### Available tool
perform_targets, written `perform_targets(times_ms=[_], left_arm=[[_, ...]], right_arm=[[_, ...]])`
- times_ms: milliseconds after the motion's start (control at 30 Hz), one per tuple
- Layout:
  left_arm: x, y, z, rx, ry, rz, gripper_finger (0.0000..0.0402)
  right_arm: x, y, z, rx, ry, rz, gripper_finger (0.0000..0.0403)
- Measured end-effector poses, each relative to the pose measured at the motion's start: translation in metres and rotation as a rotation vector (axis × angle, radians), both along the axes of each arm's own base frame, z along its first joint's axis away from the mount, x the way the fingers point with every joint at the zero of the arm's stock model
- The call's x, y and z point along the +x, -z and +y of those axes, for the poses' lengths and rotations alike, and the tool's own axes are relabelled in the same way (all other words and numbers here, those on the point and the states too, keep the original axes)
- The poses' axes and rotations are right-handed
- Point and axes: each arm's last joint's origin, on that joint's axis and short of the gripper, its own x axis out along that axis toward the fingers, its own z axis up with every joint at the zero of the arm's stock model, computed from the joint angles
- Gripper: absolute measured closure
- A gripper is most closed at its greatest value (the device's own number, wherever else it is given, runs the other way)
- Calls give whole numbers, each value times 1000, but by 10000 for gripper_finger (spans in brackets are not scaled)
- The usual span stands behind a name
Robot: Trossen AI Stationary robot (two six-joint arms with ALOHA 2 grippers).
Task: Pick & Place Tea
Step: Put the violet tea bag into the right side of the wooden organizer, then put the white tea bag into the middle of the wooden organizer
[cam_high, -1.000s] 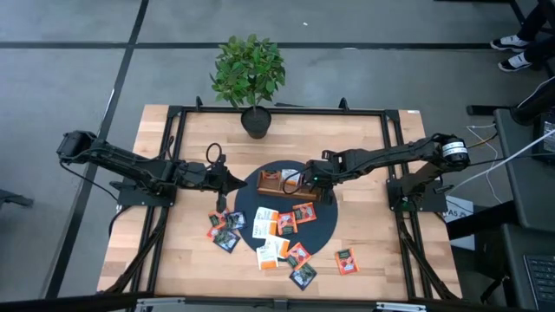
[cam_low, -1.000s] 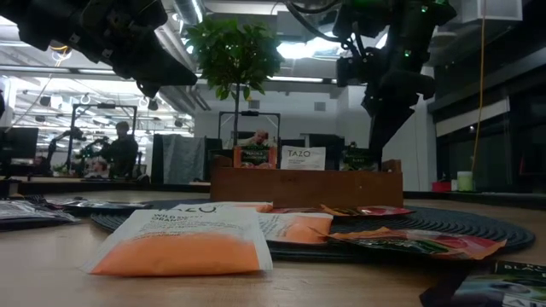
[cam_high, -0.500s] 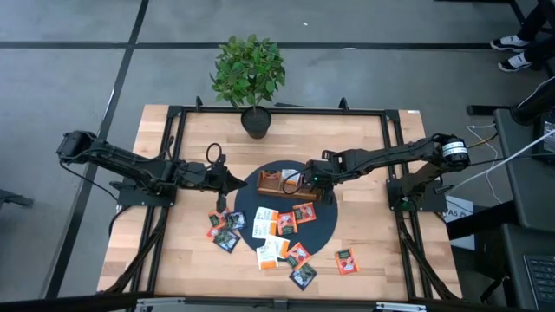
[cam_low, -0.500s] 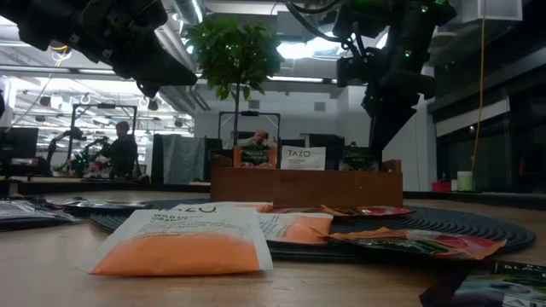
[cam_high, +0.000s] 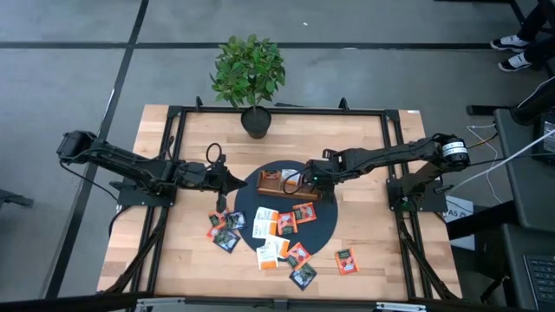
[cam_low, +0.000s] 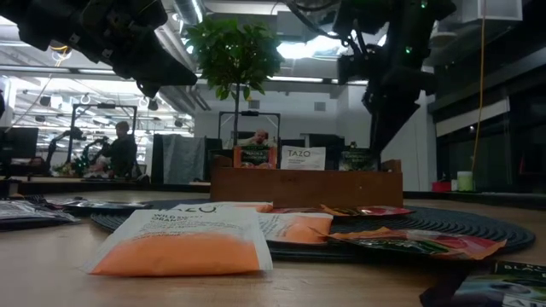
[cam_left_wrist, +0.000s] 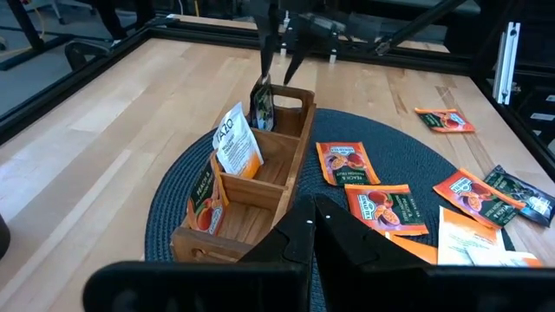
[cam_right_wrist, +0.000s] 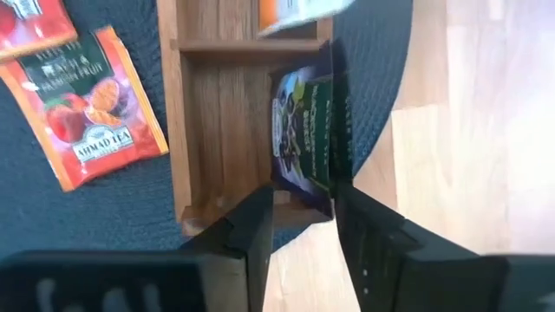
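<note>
The right gripper [cam_right_wrist: 299, 227] is hanging over the end compartment of the wooden tray [cam_right_wrist: 208, 130], its fingers standing parted on either side of a dark green sachet [cam_right_wrist: 305, 139] that is leaning upright inside; whether they are touching it is hard to tell. More sachets [cam_high: 277, 238] are lying on the dark round mat [cam_high: 325, 227] and the table [cam_high: 373, 156]. The left gripper [cam_high: 232, 183] is waiting shut beside the mat.

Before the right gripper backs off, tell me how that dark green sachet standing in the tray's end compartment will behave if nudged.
The dark green sachet looks thin and flat, so probably light and floppy. It stands on edge, leaning against the wooden tray wall, so a nudge would likely tip it. The right gripper has its fingers apart around the sachet's edge; brushing it could drag it out.
</note>
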Motion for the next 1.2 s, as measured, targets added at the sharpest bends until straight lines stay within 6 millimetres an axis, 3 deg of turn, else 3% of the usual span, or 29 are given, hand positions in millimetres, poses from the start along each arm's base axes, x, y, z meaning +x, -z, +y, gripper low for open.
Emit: perform_targets(times_ms=[533,667,867,1033,1200], left_arm=[[0,0,1,11,-28,-1,398],[0,0,1,11,-27,-1,398],[0,0,1,10,-25,-2,398],[0,0,-3,-17,-5,-4,398],[-1,0,-12,-59,137,5,398]], right_arm=[[3,-54,-1,-173,61,13,277],[-4,-66,10,-184,27,-28,305],[-22,-86,31,-165,2,-150,380],[-36,-78,46,-131,-5,-215,390],[-47,-56,60,-94,-21,-295,388]])
